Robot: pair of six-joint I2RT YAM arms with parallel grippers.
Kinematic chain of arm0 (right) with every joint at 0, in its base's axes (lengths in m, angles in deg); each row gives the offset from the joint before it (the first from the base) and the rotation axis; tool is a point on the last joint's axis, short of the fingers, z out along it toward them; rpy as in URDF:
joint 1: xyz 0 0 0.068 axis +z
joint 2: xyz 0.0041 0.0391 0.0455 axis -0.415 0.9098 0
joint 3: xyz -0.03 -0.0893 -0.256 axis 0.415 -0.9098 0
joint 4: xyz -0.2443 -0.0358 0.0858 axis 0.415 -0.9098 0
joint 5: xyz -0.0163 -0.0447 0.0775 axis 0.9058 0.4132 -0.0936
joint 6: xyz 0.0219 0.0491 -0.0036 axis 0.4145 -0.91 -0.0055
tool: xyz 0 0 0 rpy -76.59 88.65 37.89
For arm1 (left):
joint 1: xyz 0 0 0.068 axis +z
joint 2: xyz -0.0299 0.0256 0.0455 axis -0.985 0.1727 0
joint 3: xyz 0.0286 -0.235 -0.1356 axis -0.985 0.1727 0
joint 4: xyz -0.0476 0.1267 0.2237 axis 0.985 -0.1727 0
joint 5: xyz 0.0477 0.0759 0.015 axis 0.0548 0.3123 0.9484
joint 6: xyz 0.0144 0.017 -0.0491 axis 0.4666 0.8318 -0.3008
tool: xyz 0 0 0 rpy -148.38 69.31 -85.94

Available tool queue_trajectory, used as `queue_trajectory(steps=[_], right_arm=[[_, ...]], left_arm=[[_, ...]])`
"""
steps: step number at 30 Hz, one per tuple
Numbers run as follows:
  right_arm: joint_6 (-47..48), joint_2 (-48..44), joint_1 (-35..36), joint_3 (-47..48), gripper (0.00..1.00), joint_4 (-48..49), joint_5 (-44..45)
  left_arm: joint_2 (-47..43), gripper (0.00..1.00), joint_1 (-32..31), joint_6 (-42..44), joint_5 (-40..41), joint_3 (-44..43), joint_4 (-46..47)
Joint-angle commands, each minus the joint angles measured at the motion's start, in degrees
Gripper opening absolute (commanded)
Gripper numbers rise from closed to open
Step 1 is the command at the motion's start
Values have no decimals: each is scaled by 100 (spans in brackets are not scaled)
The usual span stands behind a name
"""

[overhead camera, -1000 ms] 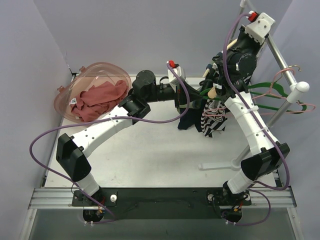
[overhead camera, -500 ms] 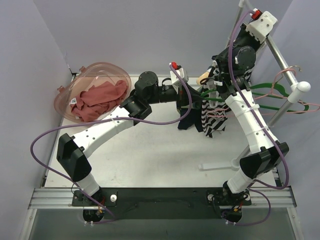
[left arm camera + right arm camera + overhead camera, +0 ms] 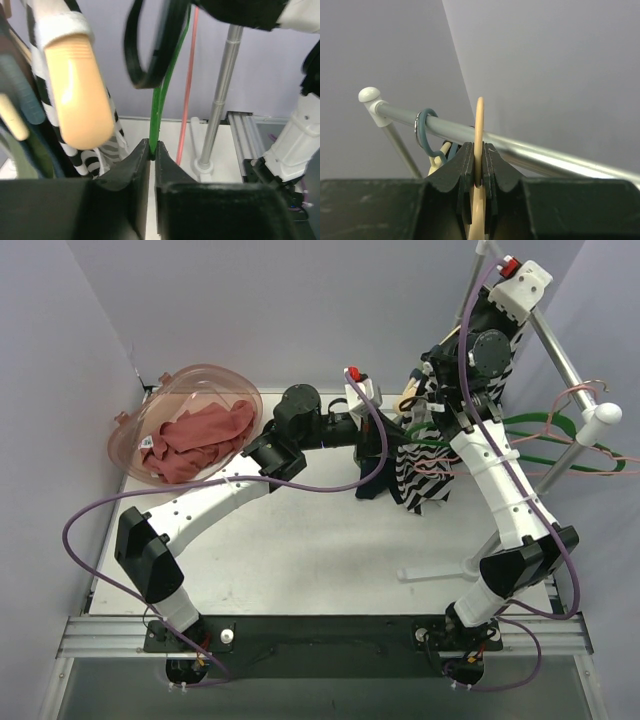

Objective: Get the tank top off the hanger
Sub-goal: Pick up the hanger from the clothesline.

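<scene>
The right jaws [image 3: 479, 148] clamp the hanger [image 3: 479, 117] by its hook, and the tank top [image 3: 425, 480] hangs below. The left jaws [image 3: 152, 148], pinched together on a green wire [image 3: 157, 112], sit just beside its shoulder.

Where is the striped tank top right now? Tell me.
In the top view the striped tank top hangs at the table's far right, below the rack rail, with a dark garment just left of it.

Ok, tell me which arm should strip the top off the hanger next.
Left, probably. The right gripper is shut on the cream hanger at its hook, steadying it. The left gripper sits beside the top, though it pinches a green hanger.
</scene>
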Motion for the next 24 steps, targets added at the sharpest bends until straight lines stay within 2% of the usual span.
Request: queue_trajectory(steps=[1,3,4,8,18,24], right_arm=[[-76,-400,362,-140,0,230,-111],[144,-409,468,-210,0,442,-15],[345,-392,529,-211,0,608,12],[592,-365,617,-281,0,820,38],[1155,-286,960,-44,0,1066,-32],[1392,-260,1504,62,0,1075,266]], left_arm=[[-214,33,-33,93,415,42,150],[-398,42,-25,101,565,341,342],[-460,50,-25,101,600,428,387],[-811,62,-16,136,794,771,458],[-1795,72,125,426,1356,1852,265],[-2753,74,169,541,2199,2617,-78]])
